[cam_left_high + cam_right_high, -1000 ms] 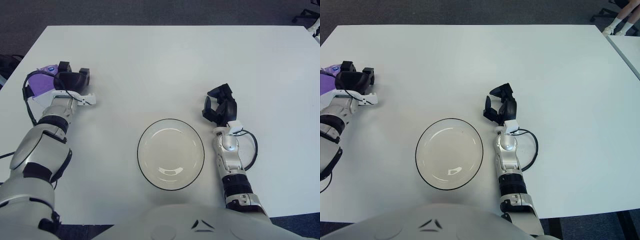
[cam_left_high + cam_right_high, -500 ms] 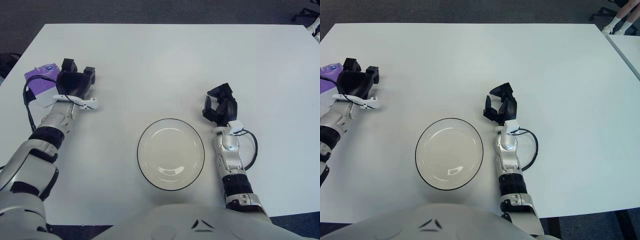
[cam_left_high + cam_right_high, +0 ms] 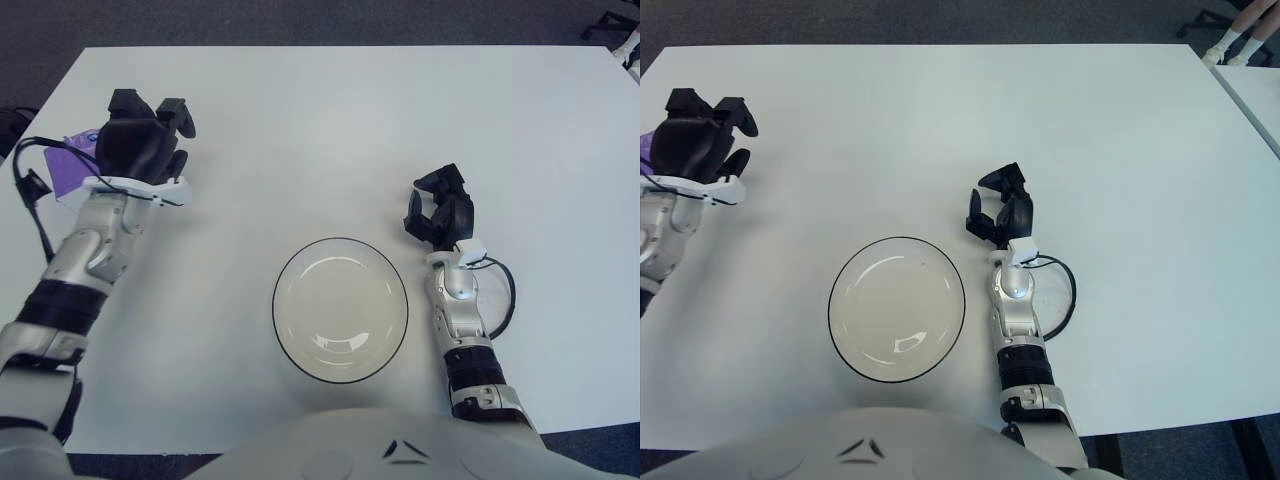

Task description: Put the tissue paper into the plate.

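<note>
We judge the task barely begun: the plate (image 3: 340,308) sits empty on the table (image 3: 330,130), while the purple tissue paper pack (image 3: 78,165) lies at its left edge, under our left robot hand (image 3: 140,148); whether those fingers grip it we cannot tell. Our right robot hand (image 3: 440,215), fingers curled and holding nothing, shows right of the plate.

The scene is brightly and evenly lit, seemingly from overhead. Only soft, faint shadows are cast on the white table (image 3: 330,130). A small glint of glare is seen on the inner wall of the plate (image 3: 340,345). Sharp focus is kept across both views, and little distortion is noticed at the edges.
</note>
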Available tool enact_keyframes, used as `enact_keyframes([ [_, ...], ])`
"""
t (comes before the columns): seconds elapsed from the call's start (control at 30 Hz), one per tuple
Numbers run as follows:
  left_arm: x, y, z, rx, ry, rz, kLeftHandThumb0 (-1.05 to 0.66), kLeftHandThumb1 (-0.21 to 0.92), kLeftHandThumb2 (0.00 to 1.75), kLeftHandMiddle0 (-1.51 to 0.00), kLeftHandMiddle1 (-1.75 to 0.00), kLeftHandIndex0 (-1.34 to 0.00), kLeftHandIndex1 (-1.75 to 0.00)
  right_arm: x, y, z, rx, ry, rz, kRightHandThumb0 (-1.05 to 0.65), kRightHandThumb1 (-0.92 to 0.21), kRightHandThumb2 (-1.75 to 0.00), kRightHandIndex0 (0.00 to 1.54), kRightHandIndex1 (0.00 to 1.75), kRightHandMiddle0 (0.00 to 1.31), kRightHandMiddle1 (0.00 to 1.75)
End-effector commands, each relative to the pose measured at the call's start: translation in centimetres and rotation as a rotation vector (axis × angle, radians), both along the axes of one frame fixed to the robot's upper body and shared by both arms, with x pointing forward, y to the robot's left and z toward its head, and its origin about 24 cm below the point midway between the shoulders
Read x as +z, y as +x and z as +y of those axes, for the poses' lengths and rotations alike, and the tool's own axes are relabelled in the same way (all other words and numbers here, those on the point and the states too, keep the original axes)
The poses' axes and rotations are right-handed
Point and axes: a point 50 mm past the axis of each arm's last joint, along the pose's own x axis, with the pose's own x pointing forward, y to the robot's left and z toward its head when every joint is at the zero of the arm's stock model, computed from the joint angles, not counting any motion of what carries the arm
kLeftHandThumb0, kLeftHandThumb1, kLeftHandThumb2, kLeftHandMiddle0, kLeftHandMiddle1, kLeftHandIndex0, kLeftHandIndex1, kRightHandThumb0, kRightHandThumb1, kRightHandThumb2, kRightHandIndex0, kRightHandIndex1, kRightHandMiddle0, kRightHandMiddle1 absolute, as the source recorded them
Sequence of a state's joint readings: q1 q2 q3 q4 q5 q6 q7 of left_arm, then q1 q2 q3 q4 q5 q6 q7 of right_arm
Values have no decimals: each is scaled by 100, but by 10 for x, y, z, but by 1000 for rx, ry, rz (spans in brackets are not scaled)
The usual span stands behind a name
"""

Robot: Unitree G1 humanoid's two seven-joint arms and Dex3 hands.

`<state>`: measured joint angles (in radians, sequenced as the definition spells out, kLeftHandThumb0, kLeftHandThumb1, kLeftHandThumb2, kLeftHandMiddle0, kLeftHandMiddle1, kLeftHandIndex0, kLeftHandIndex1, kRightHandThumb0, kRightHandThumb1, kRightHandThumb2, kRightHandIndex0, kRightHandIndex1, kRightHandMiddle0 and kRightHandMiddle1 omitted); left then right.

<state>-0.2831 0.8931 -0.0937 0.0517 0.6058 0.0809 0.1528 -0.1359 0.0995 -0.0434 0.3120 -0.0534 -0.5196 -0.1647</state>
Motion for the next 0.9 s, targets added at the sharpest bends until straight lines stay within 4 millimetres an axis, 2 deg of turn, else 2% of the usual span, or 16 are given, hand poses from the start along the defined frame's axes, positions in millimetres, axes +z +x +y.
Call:
enact_keyframes([
  [0.0,19,-15,15,10,15,66,-99,63,70,-1,-115,-1,-60,-70,-36,-16,-36,-17,309,-41,-58,-100,62,151,41,175],
  [0.07,22,-18,21,5,2,94,-100,64,68,-1,-100,0,-44,-70,-36,-16,-35,-11,312,-41,-57,-100,62,151,41,175],
  [0.1,24,-19,23,2,-5,103,-102,65,66,0,-81,0,-28,-71,-36,-16,-35,-8,312,-41,-57,-101,62,151,42,175],
  [0.17,25,-22,27,-3,-11,110,-103,65,65,0,-55,0,-11,-71,-36,-16,-35,-5,313,-41,-56,-101,62,151,42,175],
  [0.2,27,-24,32,0,-6,112,-104,65,64,0,-51,0,-9,-71,-36,-16,-35,-4,313,-41,-56,-101,62,151,42,175],
  [0.23,28,-26,35,1,-3,114,-104,65,64,0,-34,0,-6,-71,-36,-16,-35,-3,313,-41,-56,-102,62,150,42,175],
  [0.3,31,-27,37,2,15,133,-104,66,63,0,-15,0,-2,-71,-35,-16,-35,2,314,-41,-56,-102,62,150,43,175],
  [0.53,42,-23,57,51,26,222,-105,78,48,0,-1,0,0,-71,-34,-16,-35,3,310,-41,-55,-103,64,151,43,175],
  [0.87,39,-24,76,134,76,315,-105,75,41,0,0,0,0,-70,-33,-15,-39,-7,308,-41,-56,-102,63,150,42,175],
])
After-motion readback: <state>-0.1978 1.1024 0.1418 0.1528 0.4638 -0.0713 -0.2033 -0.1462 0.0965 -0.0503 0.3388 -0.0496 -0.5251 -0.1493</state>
